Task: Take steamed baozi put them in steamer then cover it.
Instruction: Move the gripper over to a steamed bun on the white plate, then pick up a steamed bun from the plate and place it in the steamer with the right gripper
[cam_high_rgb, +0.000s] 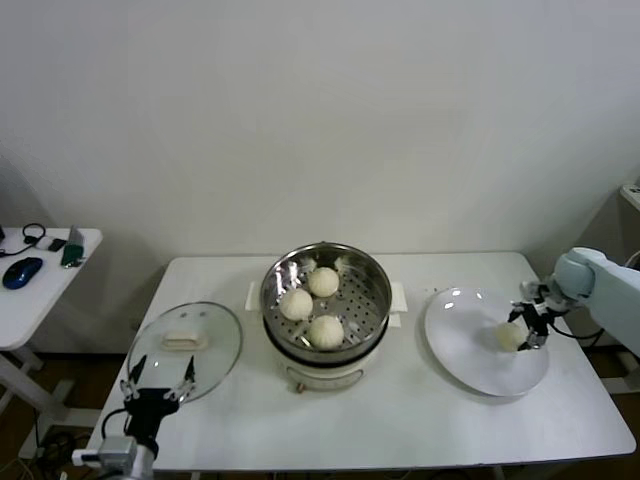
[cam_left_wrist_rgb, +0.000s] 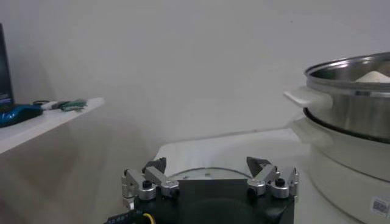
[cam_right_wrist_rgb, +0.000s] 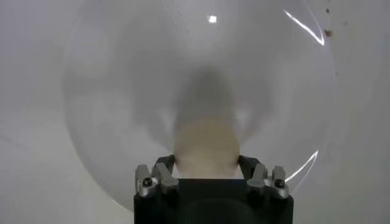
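Three cream-white baozi (cam_high_rgb: 323, 281) lie on the perforated tray of the open steel steamer (cam_high_rgb: 372, 275) at the table's middle. The fourth baozi (cam_high_rgb: 510, 337) is over the white plate (cam_high_rgb: 470, 360) on the right. My right gripper (cam_high_rgb: 530, 325) is closing on it, with a finger at each side; the right wrist view shows this baozi (cam_right_wrist_rgb: 206, 146) between the fingers of the gripper (cam_right_wrist_rgb: 206, 163). The glass cover (cam_high_rgb: 185, 350) with its cream handle lies flat to the left of the steamer. My left gripper (cam_high_rgb: 158, 385) is open and empty, well above the cover's near edge.
A white side table (cam_high_rgb: 40, 290) with a blue mouse and small items stands at the far left. In the left wrist view the steamer (cam_left_wrist_rgb: 350, 91) stands to one side, with its white base handle sticking out. The wall is close behind the table.
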